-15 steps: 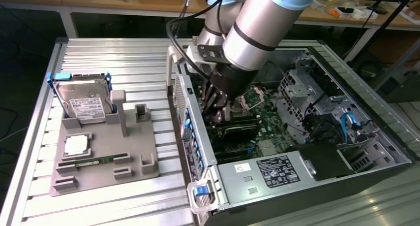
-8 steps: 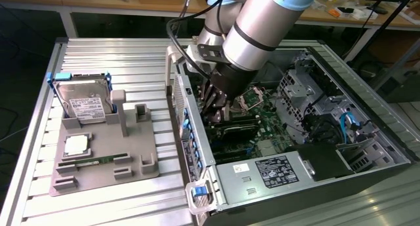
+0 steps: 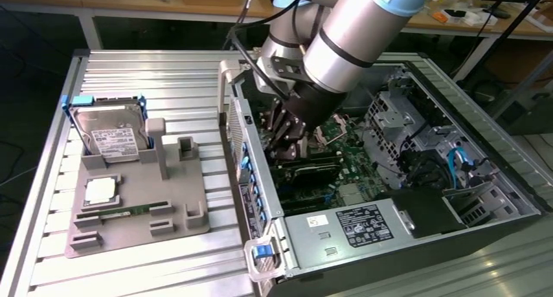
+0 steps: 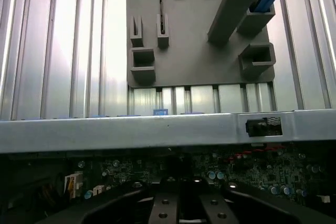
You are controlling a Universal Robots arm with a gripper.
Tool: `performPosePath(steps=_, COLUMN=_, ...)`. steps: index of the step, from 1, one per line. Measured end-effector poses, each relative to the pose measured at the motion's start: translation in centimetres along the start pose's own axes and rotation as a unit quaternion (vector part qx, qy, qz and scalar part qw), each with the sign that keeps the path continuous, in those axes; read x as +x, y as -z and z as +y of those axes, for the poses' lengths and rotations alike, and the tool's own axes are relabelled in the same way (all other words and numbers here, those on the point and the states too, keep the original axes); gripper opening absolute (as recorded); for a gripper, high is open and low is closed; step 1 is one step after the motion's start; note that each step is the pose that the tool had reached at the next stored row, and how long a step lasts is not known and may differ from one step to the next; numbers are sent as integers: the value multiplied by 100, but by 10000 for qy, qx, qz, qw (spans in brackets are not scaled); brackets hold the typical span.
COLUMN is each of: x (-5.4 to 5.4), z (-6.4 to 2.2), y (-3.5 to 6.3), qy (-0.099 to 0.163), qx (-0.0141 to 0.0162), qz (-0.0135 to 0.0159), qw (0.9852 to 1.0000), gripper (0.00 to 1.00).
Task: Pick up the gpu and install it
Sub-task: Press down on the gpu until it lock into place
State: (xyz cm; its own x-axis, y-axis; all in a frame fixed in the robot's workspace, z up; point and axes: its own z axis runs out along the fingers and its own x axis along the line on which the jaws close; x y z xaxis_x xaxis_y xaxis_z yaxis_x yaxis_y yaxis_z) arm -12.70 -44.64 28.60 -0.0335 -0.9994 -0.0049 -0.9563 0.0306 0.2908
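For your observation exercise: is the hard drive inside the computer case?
No, the hard drive stands in the gray holder beside the case.

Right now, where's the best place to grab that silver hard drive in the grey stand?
Probably its upper end, pinched across the two flat faces, coming from above. The hard drive stands on end in the grey holder, its lower end down in a slot, its top free. The blue frame covers its sides.
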Motion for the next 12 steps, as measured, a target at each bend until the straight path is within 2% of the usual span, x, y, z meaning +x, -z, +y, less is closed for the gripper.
performPosePath(steps=3, x=50, z=-3, y=0, qy=7, qx=-2, qz=-16, qw=10000, gripper=11)
performPosePath(steps=9, x=232, z=-14, y=0, qy=29, qx=-15, qz=-86, qw=10000, gripper=11)
performPosePath(steps=12, x=277, z=-22, y=1, qy=31, qx=-32, qz=-92, qw=9999, gripper=11)
